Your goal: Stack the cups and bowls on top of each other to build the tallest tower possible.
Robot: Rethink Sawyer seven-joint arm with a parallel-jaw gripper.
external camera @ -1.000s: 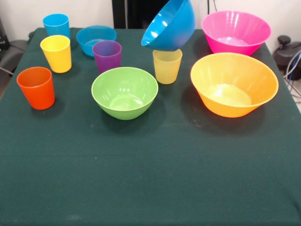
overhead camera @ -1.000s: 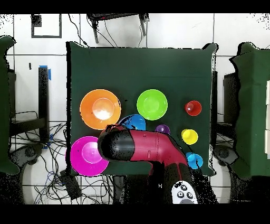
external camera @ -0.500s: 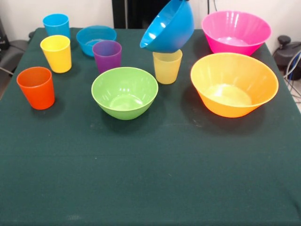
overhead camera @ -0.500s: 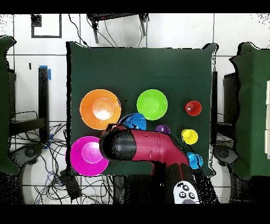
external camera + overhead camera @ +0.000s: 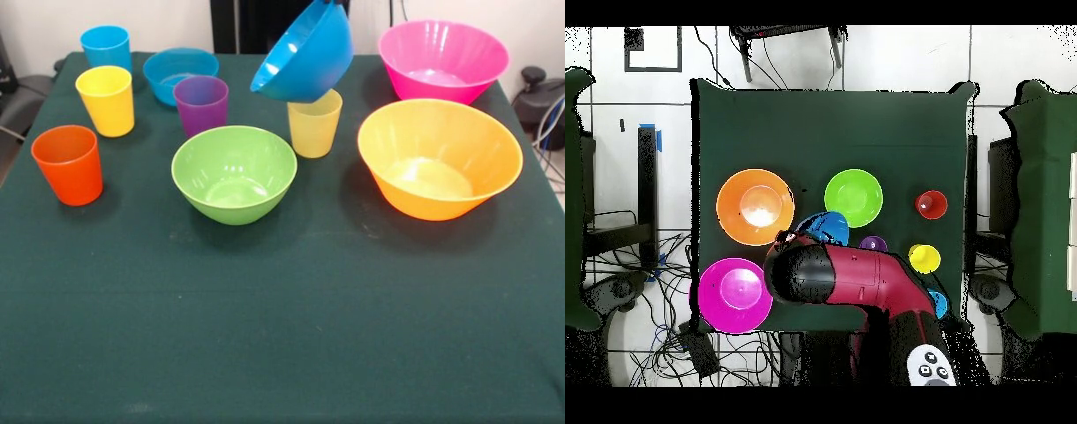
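We see the medium blue bowl (image 5: 302,53) tilted in the air at upper centre, above the pale cup (image 5: 313,122). The arm (image 5: 855,280) has its jaws closed on the bowl, holding it. Light, stiff, slick plastic; its rim looks best to pinch.

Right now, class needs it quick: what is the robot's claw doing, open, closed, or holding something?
Claw: closed and holding something; the medium blue bowl hangs tilted in the air above the table.

Table's near half (image 5: 282,336) lies open; cups, bowls seemingly crowd beyond.
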